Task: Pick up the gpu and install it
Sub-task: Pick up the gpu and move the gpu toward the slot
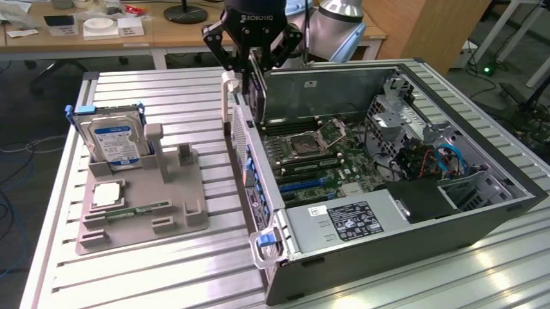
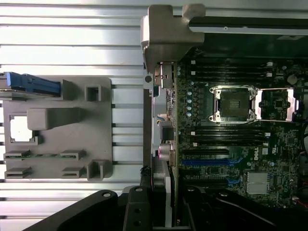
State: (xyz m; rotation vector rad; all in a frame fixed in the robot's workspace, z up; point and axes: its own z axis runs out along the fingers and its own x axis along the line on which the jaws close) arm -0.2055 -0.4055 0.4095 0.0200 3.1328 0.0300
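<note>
The gpu (image 1: 255, 96) hangs edge-on and upright, with my gripper (image 1: 254, 64) shut on its top edge. It hovers by the left wall of the open computer case (image 1: 481, 212), over the motherboard's side. In the wrist view the gpu (image 2: 163, 144) runs as a thin strip with a silver bracket and a green board edge, reaching out from my gripper (image 2: 163, 202). The blue expansion slots (image 2: 207, 161) lie beside the card on the motherboard (image 1: 344, 161).
An open CPU socket (image 1: 311, 138) sits on the motherboard. A grey fixture tray (image 1: 172, 222) at the exterior view's left holds a hard drive (image 1: 112, 138), a CPU chip (image 1: 107, 193) and a memory stick (image 1: 138, 210). A power supply (image 1: 348, 222) fills the case's near corner.
</note>
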